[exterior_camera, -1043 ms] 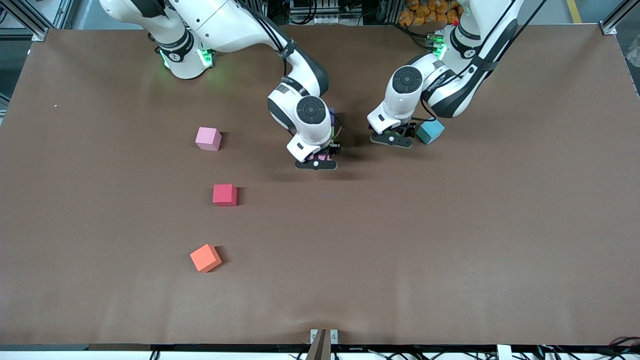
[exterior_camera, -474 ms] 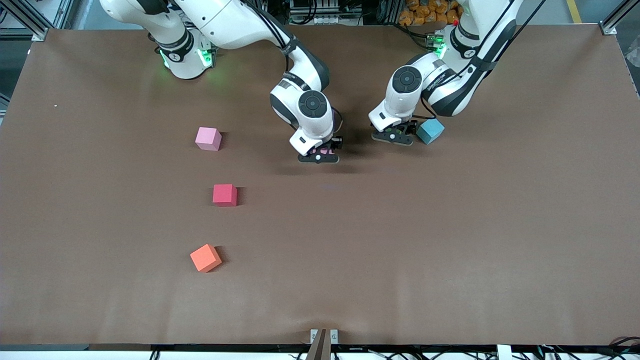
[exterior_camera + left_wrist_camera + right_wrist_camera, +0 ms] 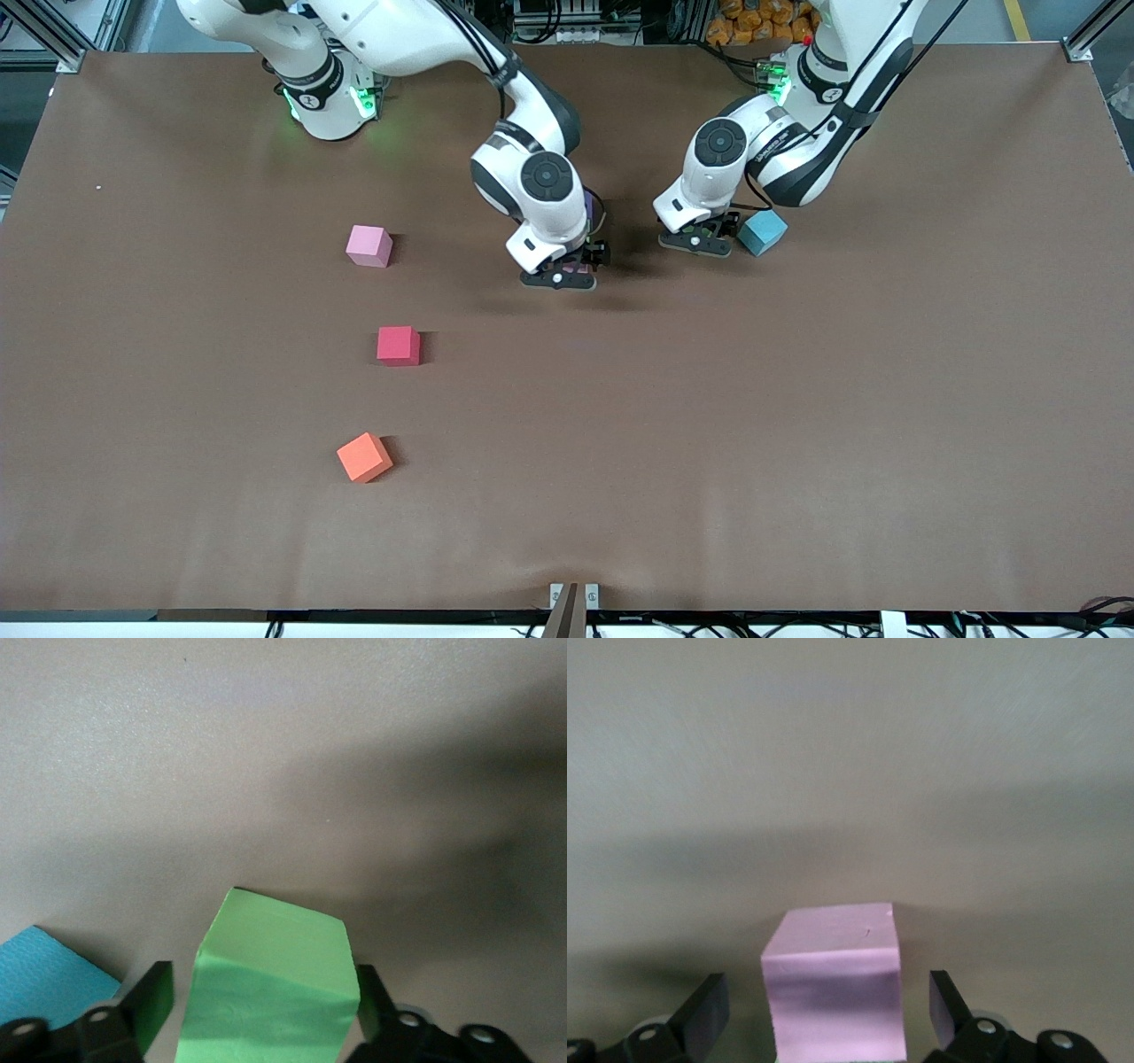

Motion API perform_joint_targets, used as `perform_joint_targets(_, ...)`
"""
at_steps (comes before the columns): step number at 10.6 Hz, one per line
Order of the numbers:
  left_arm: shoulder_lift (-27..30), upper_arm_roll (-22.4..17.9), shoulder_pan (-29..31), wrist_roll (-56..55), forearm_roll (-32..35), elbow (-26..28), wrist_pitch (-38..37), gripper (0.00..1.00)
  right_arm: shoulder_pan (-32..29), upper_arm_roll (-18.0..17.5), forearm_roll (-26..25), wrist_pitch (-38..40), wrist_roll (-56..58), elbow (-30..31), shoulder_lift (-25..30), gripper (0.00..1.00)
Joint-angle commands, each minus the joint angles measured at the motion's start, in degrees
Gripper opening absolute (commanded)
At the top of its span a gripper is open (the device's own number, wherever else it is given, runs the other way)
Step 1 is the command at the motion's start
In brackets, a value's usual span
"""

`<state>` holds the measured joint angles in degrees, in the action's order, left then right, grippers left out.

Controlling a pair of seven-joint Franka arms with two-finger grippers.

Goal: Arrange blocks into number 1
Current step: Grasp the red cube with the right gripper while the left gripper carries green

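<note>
My right gripper (image 3: 558,276) (image 3: 826,994) stands open around a pink block (image 3: 833,992) that rests on the table, with a gap on each side. A purple block (image 3: 588,204) peeks out beside that wrist. My left gripper (image 3: 698,243) (image 3: 262,985) is low on the table and open astride a green block (image 3: 275,979). One finger touches the block and the other stands a little off it. A light blue block (image 3: 763,232) (image 3: 44,979) sits right beside the left gripper. Another pink block (image 3: 369,245), a red block (image 3: 399,346) and an orange block (image 3: 364,457) lie toward the right arm's end.
The brown table (image 3: 709,425) carries only these blocks. The red and orange blocks lie nearer the front camera than the grippers. Both arms' elbows are raised high over the table's back edge near the bases.
The right gripper has opened and let go of the pink block, shifting slightly toward the bases. The left gripper's fingers have drawn in around the green block.
</note>
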<state>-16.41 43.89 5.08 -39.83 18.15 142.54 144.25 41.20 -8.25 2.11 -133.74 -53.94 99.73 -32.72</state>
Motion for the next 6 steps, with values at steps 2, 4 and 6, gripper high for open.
perform_joint_targets(2, 0.0, 0.8, 0.9, -2.4, 1.2, -0.3, 1.0, 0.0, -10.2, -0.4, 0.8, 5.3, 6.4, 1.8, 7.6, 1.0)
perform_joint_targets(4, 0.3, 1.3, 0.8, -5.9, 1.1, -5.7, 0.9, 0.0, -17.4, -0.3, 0.4, 7.3, 16.9, 1.8, 7.8, 1.0)
perform_joint_targets(6, -0.9, 1.0, -0.9, -6.8, 0.5, -14.4, 0.8, 0.0, -23.4, 0.0, -0.1, 7.3, 26.5, 1.5, 7.1, 1.0)
